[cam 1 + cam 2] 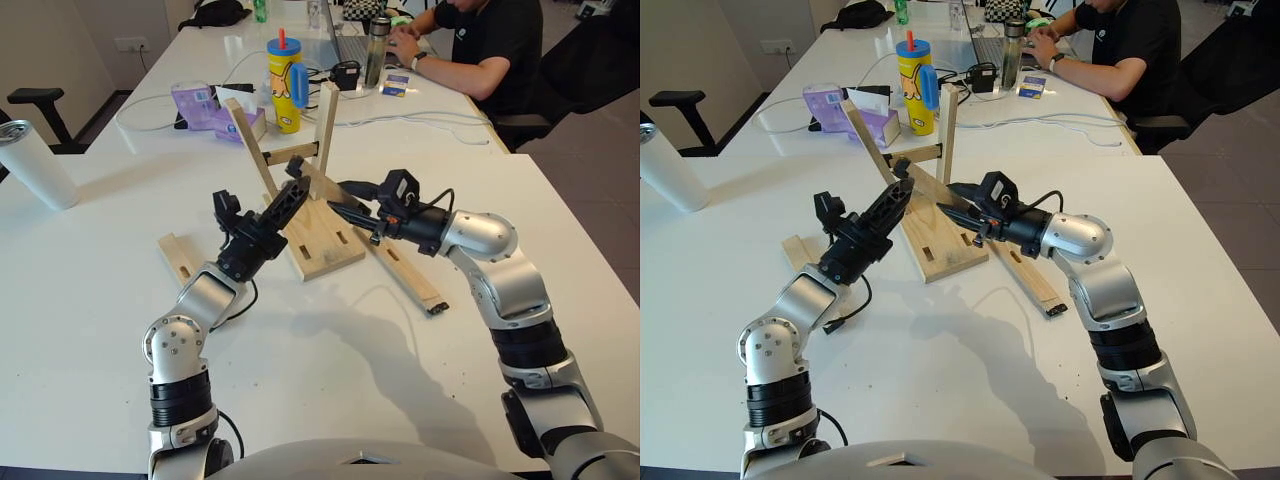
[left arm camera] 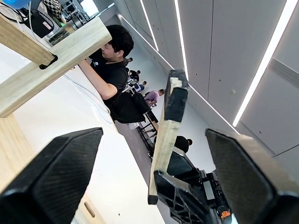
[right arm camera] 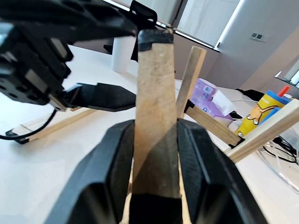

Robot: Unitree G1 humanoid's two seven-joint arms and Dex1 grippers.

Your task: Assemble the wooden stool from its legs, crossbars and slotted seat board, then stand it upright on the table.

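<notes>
Right gripper (image 3: 156,135) clamps a loose leg (image 3: 156,88). Left gripper (image 1: 285,208) spread wide around the leg's capped end, gaps either side. Seat board (image 1: 325,248) flat beneath both grippers; upright legs behind them.

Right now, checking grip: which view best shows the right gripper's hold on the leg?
Right wrist view: the leg sits clamped in the right gripper, between both fingers. Eye views show it side-on; left wrist view, edge-on.

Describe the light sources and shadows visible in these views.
Left wrist view: long ceiling light strips glow behind the open left gripper. Right wrist view: bright windows shine behind the black-capped pale wooden bar clamped in the right gripper. Left eye view: soft shadow edges the slotted wooden seat board on the white table.
</notes>
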